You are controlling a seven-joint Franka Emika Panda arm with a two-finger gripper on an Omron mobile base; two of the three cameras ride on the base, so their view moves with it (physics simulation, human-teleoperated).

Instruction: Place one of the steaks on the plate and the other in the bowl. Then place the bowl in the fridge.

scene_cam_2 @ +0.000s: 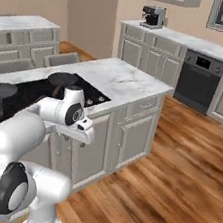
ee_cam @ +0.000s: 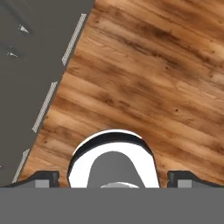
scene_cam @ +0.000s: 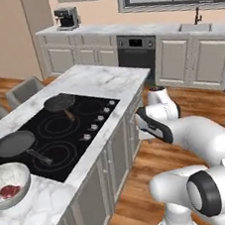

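Observation:
A deep speckled bowl (scene_cam: pixel 12 177) stands on the marble island at the lower left of the left base view. One reddish steak (scene_cam: pixel 9 191) lies inside it. My arm is folded beside the island's cabinet side, away from the bowl. My hand (scene_cam_2: pixel 82 126) hangs low over the wooden floor. In the hand view my gripper (ee_cam: pixel 116 180) is open, its fingertips (ee_cam: pixel 43 178) wide apart with nothing between them, above floor planks. The plate and the fridge are out of view.
A black cooktop (scene_cam: pixel 62 133) on the island carries two dark pans (scene_cam: pixel 59 102) (scene_cam: pixel 14 143). Grey island cabinet doors (ee_cam: pixel 26 65) stand close beside the hand. Stools (scene_cam: pixel 24 90) sit at the island's far side. Open wooden floor (scene_cam_2: pixel 173 183) lies to the right.

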